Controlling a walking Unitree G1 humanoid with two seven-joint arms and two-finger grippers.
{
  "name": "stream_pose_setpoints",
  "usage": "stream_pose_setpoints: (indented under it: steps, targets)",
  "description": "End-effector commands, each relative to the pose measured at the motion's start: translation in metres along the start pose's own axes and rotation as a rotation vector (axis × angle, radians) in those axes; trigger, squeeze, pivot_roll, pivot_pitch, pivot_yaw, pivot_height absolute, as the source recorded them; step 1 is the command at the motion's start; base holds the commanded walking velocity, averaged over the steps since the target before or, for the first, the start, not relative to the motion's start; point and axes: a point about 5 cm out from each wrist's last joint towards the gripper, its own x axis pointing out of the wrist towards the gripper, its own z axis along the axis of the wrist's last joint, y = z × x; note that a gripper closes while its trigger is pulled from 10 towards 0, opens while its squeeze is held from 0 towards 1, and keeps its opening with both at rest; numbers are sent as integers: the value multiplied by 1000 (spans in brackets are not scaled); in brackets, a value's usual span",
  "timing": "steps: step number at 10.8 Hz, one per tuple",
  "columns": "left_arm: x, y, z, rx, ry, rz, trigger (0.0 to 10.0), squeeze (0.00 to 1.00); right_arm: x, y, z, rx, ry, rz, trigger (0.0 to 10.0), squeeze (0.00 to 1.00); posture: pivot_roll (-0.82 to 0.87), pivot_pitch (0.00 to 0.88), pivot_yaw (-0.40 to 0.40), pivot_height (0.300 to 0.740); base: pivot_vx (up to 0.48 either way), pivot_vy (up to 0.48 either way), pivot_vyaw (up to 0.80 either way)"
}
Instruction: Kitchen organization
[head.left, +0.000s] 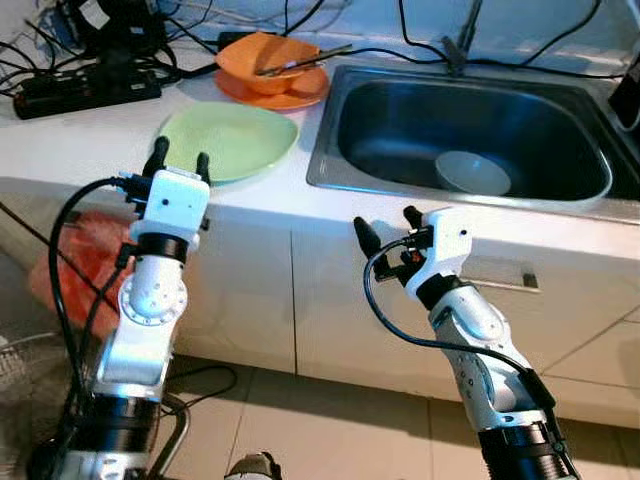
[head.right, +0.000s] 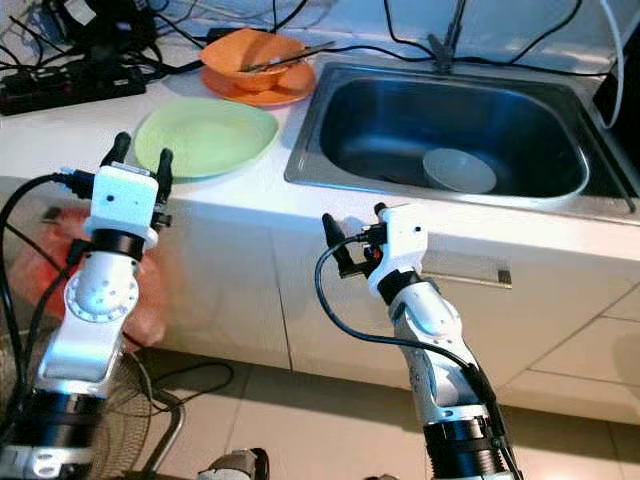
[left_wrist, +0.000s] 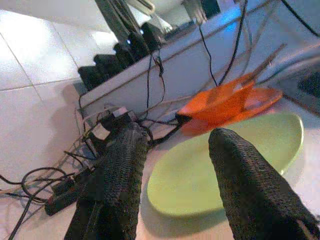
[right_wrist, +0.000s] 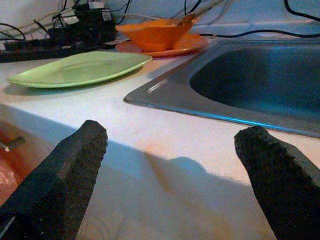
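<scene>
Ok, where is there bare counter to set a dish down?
Free: the white counter strip along the front edge, between the pale green plate and the steel sink. Also the sink basin beside the grey bowl. Crowded: the back left corner, with the black power strip, cables and orange bowl on its plate.

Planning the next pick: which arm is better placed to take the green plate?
Left. The left gripper is open at the green plate, fingers toward it; the right gripper is at the counter's front edge by the sink.
</scene>
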Motion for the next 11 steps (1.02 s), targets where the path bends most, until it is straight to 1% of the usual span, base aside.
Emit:
stream_pose_setpoints:
  steps: [1,2,3,4,5,6,7,8,9,11]
  targets:
    - [8,5,-4,19,31,-18,10000,0,2,-2,5,6,-17,-9,10000,400,102,82,-1,740,0,0,0]
    - [14,13,-5,17,42,-16,10000,0,4,0,7,11,-23,-3,10000,133,103,80,1,740,0,0,0]
    - [20,20,-5,2,62,0,10000,0,4,1,8,14,-27,-1,10000,0,106,80,4,740,0,0,0]
    - [27,30,-3,-41,59,29,10000,0,4,1,8,16,-29,-6,10000,0,106,80,9,740,0,0,0]
    - [31,41,13,-105,-21,103,10000,0,4,0,20,-8,-96,-32,10000,0,103,82,12,740,0,0,0]
    - [30,42,30,-146,-100,136,10000,0,6,2,41,-29,-173,-35,10000,0,100,82,14,740,0,0,0]
    - [28,39,38,-175,-130,138,10000,0,8,2,53,-37,-211,-41,10000,0,97,81,14,740,0,0,0]
    - [25,37,47,-214,-164,150,10000,0,11,3,70,-40,-269,-44,10000,0,97,81,11,740,0,0,0]
    - [23,33,54,-258,-178,145,10000,0,13,4,80,-34,-302,-40,10000,0,100,79,9,740,281,0,0]
    - [23,33,54,-258,-178,145,10000,0,13,4,80,-34,-302,-40,10000,0,100,79,9,740,281,0,0]
